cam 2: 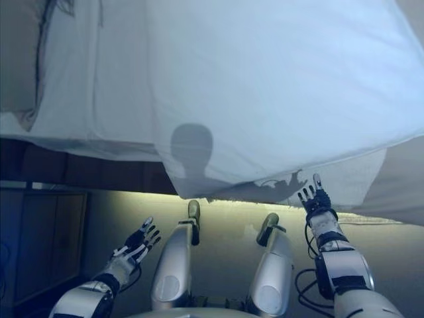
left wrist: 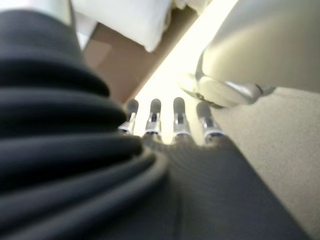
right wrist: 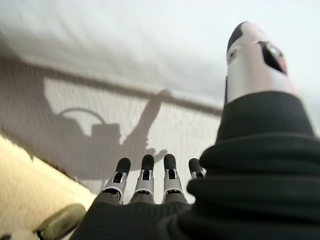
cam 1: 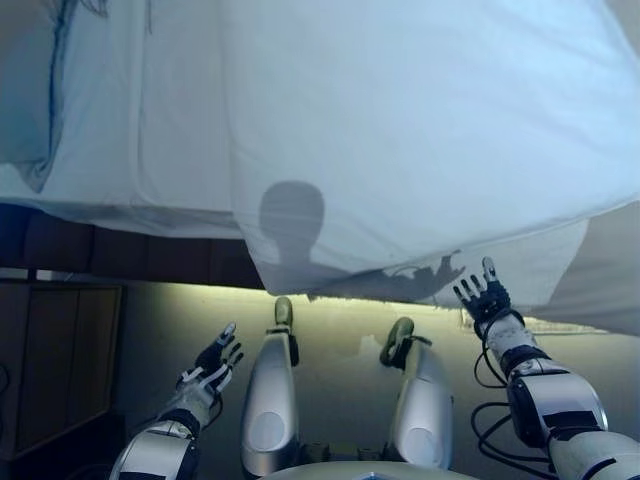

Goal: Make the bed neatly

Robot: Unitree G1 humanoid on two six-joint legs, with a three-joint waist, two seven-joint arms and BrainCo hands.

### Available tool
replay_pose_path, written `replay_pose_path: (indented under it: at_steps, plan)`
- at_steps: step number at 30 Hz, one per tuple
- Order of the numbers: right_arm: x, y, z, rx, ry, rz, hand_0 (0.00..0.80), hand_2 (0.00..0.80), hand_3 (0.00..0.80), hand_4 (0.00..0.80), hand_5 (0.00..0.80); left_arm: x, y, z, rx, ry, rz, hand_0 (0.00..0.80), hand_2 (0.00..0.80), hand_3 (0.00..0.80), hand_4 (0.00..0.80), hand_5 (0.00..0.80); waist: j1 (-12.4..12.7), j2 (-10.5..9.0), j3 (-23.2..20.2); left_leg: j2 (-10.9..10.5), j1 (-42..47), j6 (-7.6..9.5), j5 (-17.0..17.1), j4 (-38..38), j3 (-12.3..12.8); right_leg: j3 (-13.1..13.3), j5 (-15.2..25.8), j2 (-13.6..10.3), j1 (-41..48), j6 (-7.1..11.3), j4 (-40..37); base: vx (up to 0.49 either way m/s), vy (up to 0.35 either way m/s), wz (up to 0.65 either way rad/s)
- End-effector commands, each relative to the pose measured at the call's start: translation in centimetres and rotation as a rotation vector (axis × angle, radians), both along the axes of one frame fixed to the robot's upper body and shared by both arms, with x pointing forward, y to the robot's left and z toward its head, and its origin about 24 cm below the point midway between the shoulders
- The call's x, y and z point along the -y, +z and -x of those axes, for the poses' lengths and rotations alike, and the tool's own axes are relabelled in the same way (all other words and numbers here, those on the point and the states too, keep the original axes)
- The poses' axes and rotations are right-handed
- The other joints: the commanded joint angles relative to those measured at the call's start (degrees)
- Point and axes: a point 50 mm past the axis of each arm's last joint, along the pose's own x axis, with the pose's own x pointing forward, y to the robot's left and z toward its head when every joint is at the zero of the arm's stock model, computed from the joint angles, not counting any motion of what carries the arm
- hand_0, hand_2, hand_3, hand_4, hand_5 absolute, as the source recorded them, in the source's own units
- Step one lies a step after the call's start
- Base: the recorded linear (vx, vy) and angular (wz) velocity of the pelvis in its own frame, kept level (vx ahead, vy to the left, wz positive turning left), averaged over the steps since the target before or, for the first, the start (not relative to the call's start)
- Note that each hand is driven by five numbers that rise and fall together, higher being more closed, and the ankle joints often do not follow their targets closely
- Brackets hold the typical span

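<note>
A white duvet (cam 1: 420,130) covers the bed and hangs over its near edge, lowest in the middle and to the right. Beneath it, to the left, lies a white sheet (cam 1: 150,150), and a pillow (cam 1: 30,90) shows at the far left. My right hand (cam 1: 483,293) is raised just below the duvet's hanging edge, open with fingers spread, holding nothing; its fingers (right wrist: 145,172) point at the cloth. My left hand (cam 1: 216,360) is low over the floor, away from the bed, open and empty, with straight fingers (left wrist: 155,117).
The dark bed base (cam 1: 120,250) runs under the mattress at left, with a lit strip along the floor beneath it. A dark wooden nightstand (cam 1: 55,350) stands at the left. Beige carpet (cam 1: 340,340) lies between me and the bed.
</note>
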Motion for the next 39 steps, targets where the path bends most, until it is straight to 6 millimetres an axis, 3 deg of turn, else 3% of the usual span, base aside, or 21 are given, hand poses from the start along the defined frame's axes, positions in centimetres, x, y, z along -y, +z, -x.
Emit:
replay_pose_path:
  at_steps: [1, 8, 16, 27, 33, 34, 35, 36, 39]
  plan:
    - [2.9, 2.4, -0.3, 0.090, -0.089, 0.041, 0.000, 0.000, 0.000, 0.000, 0.000, -1.0, 0.4, -0.1, 0.020, 0.032, -0.031, 0.000, 0.000, 0.000, 0.000, 0.000, 0.67, -0.10, -0.06, 1.08, -1.78, 1.67, -3.34, 4.75, -0.86, 5.32, 5.25, -1.85, -1.09, 3.33, -2.64, -0.030, -0.002, -0.04]
    - [5.0, 7.6, -2.5, 0.213, -0.069, 0.152, 0.000, 0.000, 0.000, 0.000, 0.000, -0.9, 0.4, 0.1, 0.020, 0.035, -0.012, 0.000, 0.000, 0.000, 0.000, 0.000, 1.30, 0.76, 1.08, 1.41, -7.28, 1.71, -4.47, 8.36, -0.98, 6.21, 4.02, -1.81, -6.90, 2.83, 1.70, 0.000, 0.000, 0.00]
    - [5.8, 13.3, -4.6, 0.360, -0.004, 0.254, 0.000, 0.000, 0.000, 0.000, 0.000, -1.3, 0.3, 0.9, 0.036, 0.051, 0.004, 0.000, 0.000, 0.000, 0.000, 0.000, 2.39, 1.35, 1.62, 1.46, -9.35, 1.88, -6.04, 9.95, -1.50, 6.50, 1.97, -1.70, -9.33, 2.93, 4.59, 0.030, 0.001, 0.01]
    - [5.4, 22.2, -6.8, 0.530, 0.074, 0.404, 0.000, 0.000, 0.000, 0.000, 0.000, -1.9, -0.2, 2.8, 0.035, 0.058, 0.022, 0.000, 0.000, 0.000, 0.000, 0.000, 4.09, 2.47, 2.42, 0.75, -9.59, 2.59, -4.34, 9.19, -1.69, 6.10, 1.53, -1.46, -9.68, 1.99, 6.20, 0.006, 0.010, 0.01]
    - [4.8, 25.1, -7.3, 0.599, 0.094, 0.483, 0.000, 0.000, 0.000, 0.000, 0.000, -2.4, -0.4, 3.7, 0.026, 0.051, 0.019, 0.000, 0.000, 0.000, 0.000, 0.000, 4.74, 2.49, 2.55, 0.75, -8.84, 2.76, -3.73, 8.84, -1.70, 5.75, 1.63, -1.31, -8.75, 1.78, 6.17, 0.000, 0.000, 0.00]
    - [4.7, 25.4, -7.3, 0.605, 0.095, 0.494, 0.072, 0.072, 0.072, 0.072, 0.072, -2.4, -0.4, 3.8, 0.025, 0.050, 0.019, 0.000, 0.000, 0.000, 0.000, 0.000, 4.79, 2.43, 2.54, 0.77, -8.57, 2.78, -3.63, 8.66, -1.69, 5.67, 1.67, -1.25, -8.46, 1.76, 6.00, 0.000, 0.000, 0.00]
    - [4.8, 25.7, -7.2, 0.616, 0.090, 0.518, 0.687, 0.687, 0.687, 0.687, 0.687, -2.5, -0.4, 4.0, 0.025, 0.048, 0.019, 0.000, 0.000, 0.000, 0.000, 0.000, 4.82, 2.33, 2.54, 0.83, -8.08, 2.79, -3.51, 8.41, -1.63, 5.55, 1.73, -1.19, -7.95, 1.72, 5.70, 0.000, 0.000, 0.00]
    - [4.9, 25.9, -7.2, 0.622, 0.090, 0.534, 0.800, 0.800, 0.800, 0.800, 0.800, -2.5, -0.4, 4.1, 0.024, 0.044, 0.020, 0.000, 0.000, 0.000, 0.000, 0.000, 4.86, 2.33, 2.54, 0.88, -7.64, 2.81, -3.40, 8.25, -1.58, 5.41, 1.81, -1.19, -7.49, 1.69, 5.48, 0.000, 0.000, 0.00]
    - [5.1, 26.3, -7.0, 0.625, 0.098, 0.549, 0.800, 0.800, 0.800, 0.800, 0.800, -2.5, -0.4, 4.0, 0.028, 0.038, 0.022, 0.000, 0.000, 0.000, 0.000, 0.000, 4.88, 2.22, 2.55, 0.90, -6.54, 2.93, -3.30, 8.03, -1.39, 5.04, 1.94, -1.26, -6.20, 1.67, 4.91, 0.000, 0.000, 0.00]
